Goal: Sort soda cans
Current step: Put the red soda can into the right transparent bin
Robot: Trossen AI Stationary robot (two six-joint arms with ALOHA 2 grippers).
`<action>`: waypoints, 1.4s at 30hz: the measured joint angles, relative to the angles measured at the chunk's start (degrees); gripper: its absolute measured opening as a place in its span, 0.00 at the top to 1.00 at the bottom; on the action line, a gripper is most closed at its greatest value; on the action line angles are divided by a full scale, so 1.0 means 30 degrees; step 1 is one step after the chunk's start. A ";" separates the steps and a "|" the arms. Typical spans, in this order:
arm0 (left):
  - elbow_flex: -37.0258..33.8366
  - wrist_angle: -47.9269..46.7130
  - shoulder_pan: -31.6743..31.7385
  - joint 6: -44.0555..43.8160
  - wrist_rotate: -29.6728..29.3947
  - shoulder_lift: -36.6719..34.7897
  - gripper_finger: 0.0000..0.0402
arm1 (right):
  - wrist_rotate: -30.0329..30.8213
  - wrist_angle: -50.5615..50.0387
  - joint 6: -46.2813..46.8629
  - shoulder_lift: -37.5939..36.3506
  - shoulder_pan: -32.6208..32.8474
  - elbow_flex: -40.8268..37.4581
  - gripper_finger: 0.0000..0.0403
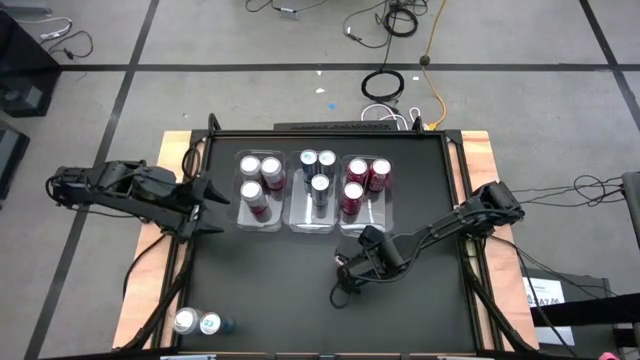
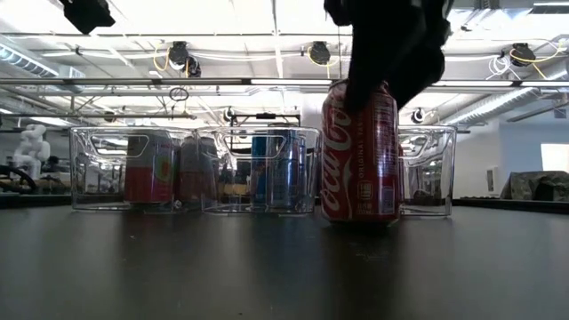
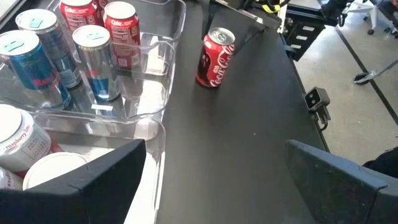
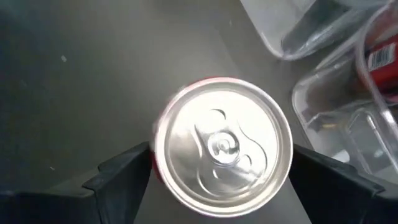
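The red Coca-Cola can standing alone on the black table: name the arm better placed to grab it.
Right. Its pincer hangs directly over the red Coca-Cola can, open, a finger on either side of the silver top. The left pincer waits by the left clear plastic bin, farther off.

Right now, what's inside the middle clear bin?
The middle bin holds three upright silver-blue cans, two toward the back and one nearer the front. The bin floor under them is hidden. The red Coca-Cola can stands outside on the table, under the right end effector.
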 joint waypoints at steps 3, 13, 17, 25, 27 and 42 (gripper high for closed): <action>0.0000 0.0007 0.0006 -0.0007 0.0000 -0.0007 0.03 | -0.0272 -0.0016 0.0006 0.0215 -0.0194 -0.0006 0.15; 0.0000 0.0021 0.0004 -0.0094 0.0007 -0.0006 0.03 | -0.0195 0.0654 -0.0420 0.0216 -0.0605 -0.0034 0.30; 0.0000 0.0022 0.0005 -0.0095 0.0007 0.0000 0.03 | -0.0205 0.0731 -0.0389 0.0212 -0.0598 -0.0035 0.30; 0.0000 0.0022 0.0006 -0.0102 0.0007 -0.0004 0.03 | -0.0282 0.0836 0.0929 -0.0105 -0.0126 -0.0042 0.29; 0.0000 0.0025 0.0003 -0.0102 0.0007 0.0000 0.03 | -0.0277 0.1102 0.1303 -0.0463 0.0093 -0.0042 0.29; 0.0007 0.0029 0.0000 -0.0095 0.0007 -0.0007 0.03 | 0.4985 0.1150 0.3240 -0.5295 0.1160 -0.0024 0.29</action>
